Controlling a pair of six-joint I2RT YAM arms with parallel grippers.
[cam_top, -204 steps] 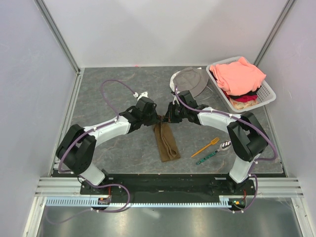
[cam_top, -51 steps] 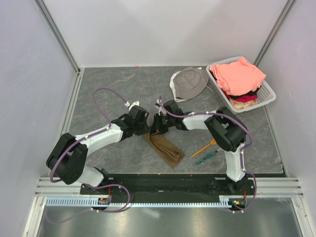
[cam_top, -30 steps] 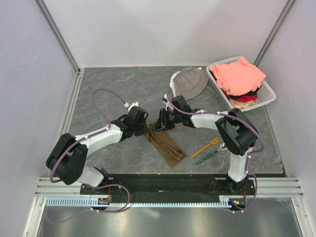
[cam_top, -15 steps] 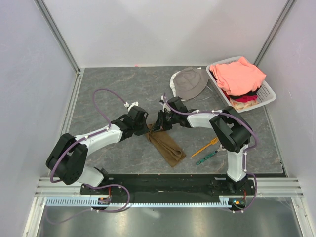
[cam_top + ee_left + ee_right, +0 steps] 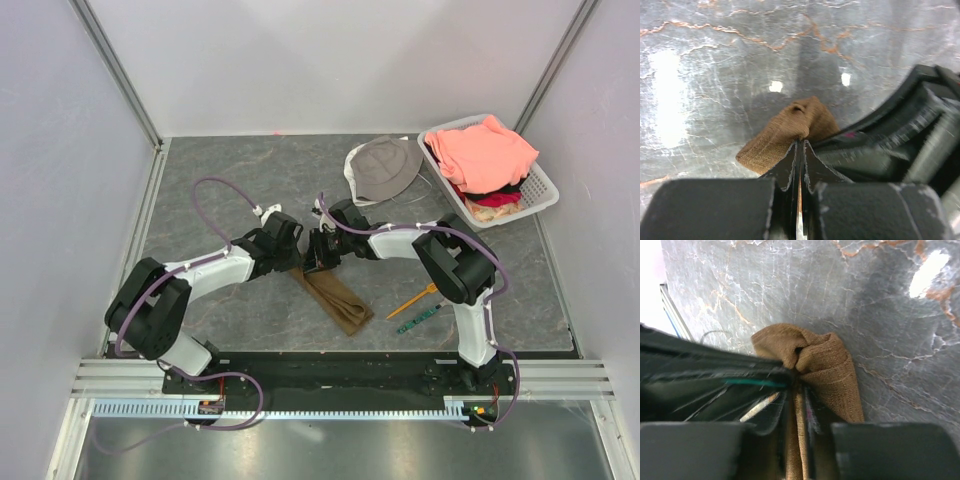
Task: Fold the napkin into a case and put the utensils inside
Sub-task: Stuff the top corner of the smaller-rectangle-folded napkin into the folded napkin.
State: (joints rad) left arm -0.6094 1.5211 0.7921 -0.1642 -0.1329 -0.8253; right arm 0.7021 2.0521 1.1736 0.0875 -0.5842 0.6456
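Count: 1 brown napkin (image 5: 335, 297), 1 orange fork (image 5: 417, 300), 1 green patterned utensil (image 5: 420, 319), 1 grey hat (image 5: 385, 166), 1 white basket (image 5: 545, 183), 1 pile of pink clothes (image 5: 485, 150).

The narrow folded brown cloth packet (image 5: 335, 297) now lies slanted, its far end dragged leftward. The left black gripper (image 5: 297, 258) and the right black gripper (image 5: 316, 258) went with it; the left one closed tighter.
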